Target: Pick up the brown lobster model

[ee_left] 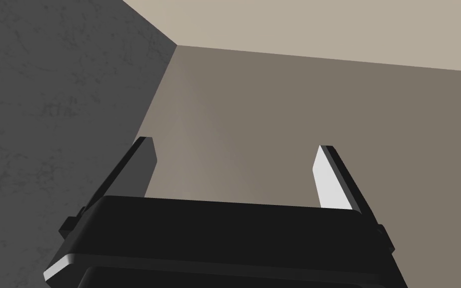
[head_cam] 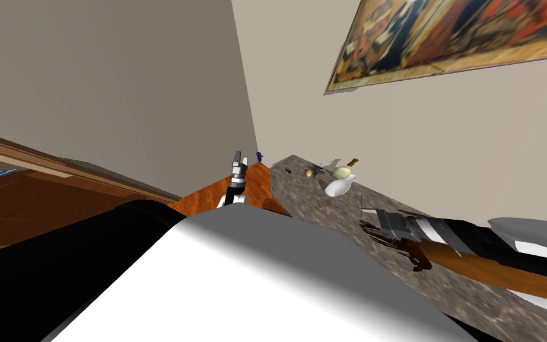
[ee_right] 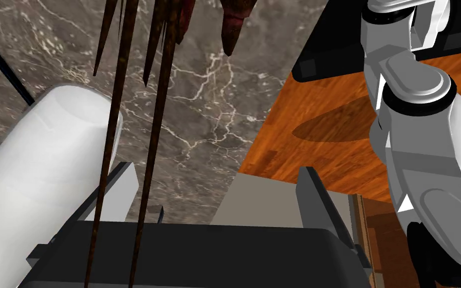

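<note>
Lobster position: the brown lobster model (head_cam: 413, 252) lies over the near part of the veined marble tabletop (head_cam: 326, 219), directly against the right pincer (head_cam: 379, 222), on its underside. Whether it rests on the marble cannot be told.
Lobster to fingers: in the right wrist view two long thin antennae run across the pincer's dark body close to one finger. The dark red claw tips sit beyond the fingertips.
Right pincer state: wide. The fingers stand well apart and neither presses on the lobster.
Left pincer (head_cam: 239, 159) position: raised ahead of the torso, over the orange wood floor (head_cam: 254, 184) by the tabletop's corner.
Left pincer state: wide, nothing between the fingers.
Count, task items: one lobster, two pincers.
Count, far end of tabletop: one white jug (head_cam: 339, 187), one pale round item (head_cam: 342, 172) just behind it, one small gold ball (head_cam: 308, 173), one small blue item (head_cam: 259, 156) near the corner.
Count, wall: one painting (head_cam: 444, 41).
Head view supplies: the lobster's place on the tabletop, well apart from the jug group.
Right wrist view supplies: the finger gap, the antennae and the left arm (ee_right: 414, 115) over the floor.
</note>
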